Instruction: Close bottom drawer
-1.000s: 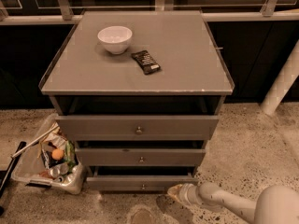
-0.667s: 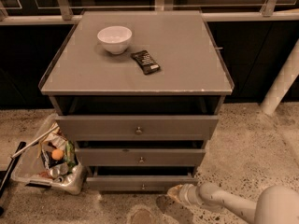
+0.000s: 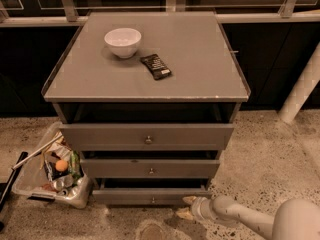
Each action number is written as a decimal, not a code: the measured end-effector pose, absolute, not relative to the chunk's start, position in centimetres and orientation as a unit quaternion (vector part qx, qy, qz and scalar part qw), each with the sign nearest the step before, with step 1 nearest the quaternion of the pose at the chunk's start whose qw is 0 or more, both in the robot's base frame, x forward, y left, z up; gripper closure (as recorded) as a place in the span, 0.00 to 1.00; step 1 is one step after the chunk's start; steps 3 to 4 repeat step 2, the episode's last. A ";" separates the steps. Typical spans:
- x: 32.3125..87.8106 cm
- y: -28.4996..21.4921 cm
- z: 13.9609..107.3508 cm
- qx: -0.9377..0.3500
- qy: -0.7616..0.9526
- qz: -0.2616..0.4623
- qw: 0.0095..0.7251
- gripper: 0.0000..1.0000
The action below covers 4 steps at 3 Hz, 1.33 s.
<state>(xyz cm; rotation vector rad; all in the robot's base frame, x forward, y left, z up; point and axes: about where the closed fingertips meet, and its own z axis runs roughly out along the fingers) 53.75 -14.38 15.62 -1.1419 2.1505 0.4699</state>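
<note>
One arm (image 3: pixel 250 220) reaches in from the lower right, low over the speckled floor (image 3: pixel 260 159). At its end the gripper (image 3: pixel 186 207) sits just beside the right end of the bottom drawer (image 3: pixel 130 196). It seems to be touching or almost touching the front's lower corner, though the dim light there leaves that unsure. The pincer is released; it does not appear to be holding anything.

The bottom drawer is the lowest and slimmest of the three fronts. It stands out a little from the cabinet, with a dark gap above it and its small knob (image 3: pixel 153 200) at the centre. It is not yet closed.

The step in hand looks like a push. To do it well, the gripper should bear flat on the front, nearer the knob than the corner, so the drawer runs straight and does not skew on its slides. The push should go level and straight back, stopping when the front meets the frame.

To the left, a clear bin (image 3: pixel 30 184) of rubbish sits near the cabinet, out of the path. Above are the middle drawer (image 3: pixel 120 169) and the taller top drawer (image 3: pixel 110 136), both also standing out somewhat. Farther back, on the cabinet top (image 3: pixel 200 59), a white bowl (image 3: pixel 123 41) stands beside a dark snack bar (image 3: pixel 156 66), apart from it.
</note>
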 end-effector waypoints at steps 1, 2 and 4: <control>53.8 -14.4 15.6 -0.436 0.820 0.179 0.325 0.00; 53.7 -14.4 15.6 -0.436 0.820 0.179 0.325 0.00; 53.7 -14.4 15.6 -0.436 0.820 0.179 0.325 0.00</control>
